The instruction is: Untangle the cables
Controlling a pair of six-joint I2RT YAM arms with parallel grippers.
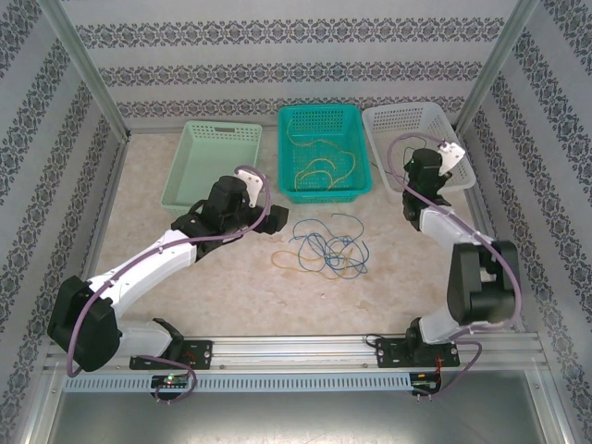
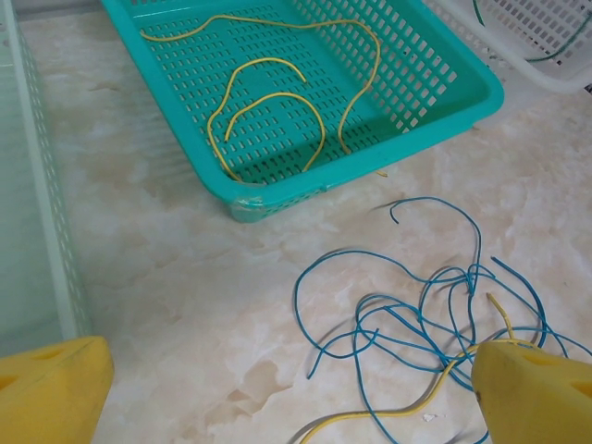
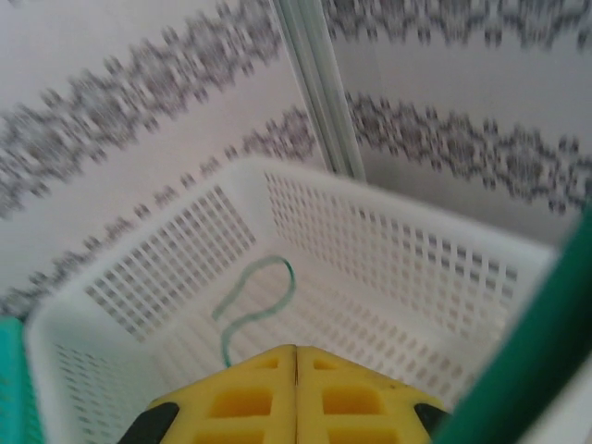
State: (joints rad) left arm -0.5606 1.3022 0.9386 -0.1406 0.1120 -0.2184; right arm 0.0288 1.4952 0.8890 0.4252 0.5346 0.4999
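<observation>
Hovering spread wide over blue cables (image 2: pixel 467 275) — left end effector (image 2: pixel 291 398), empty; right end effector (image 3: pixel 296 370) closed on a green cable, above white basket (image 3: pixel 398 259).

Enclosure of three walls: back wall (image 1: pixel 296 55), left wall (image 1: pixel 46 166) and right wall (image 1: pixel 555 139), all white with horizontal bands of dark floral ornament. Two aluminium posts, left post (image 1: pixel 85 69) and right post (image 1: pixel 497 65), at the rear corners. Tabletop (image 1: pixel 231 277): cream, marble-veined. Near edge: aluminium rail (image 1: pixel 296 347), a perforated white strip (image 1: pixel 296 379) just below it, a plain grey panel (image 1: pixel 296 416) beneath. Light even, without hard shadows.
</observation>
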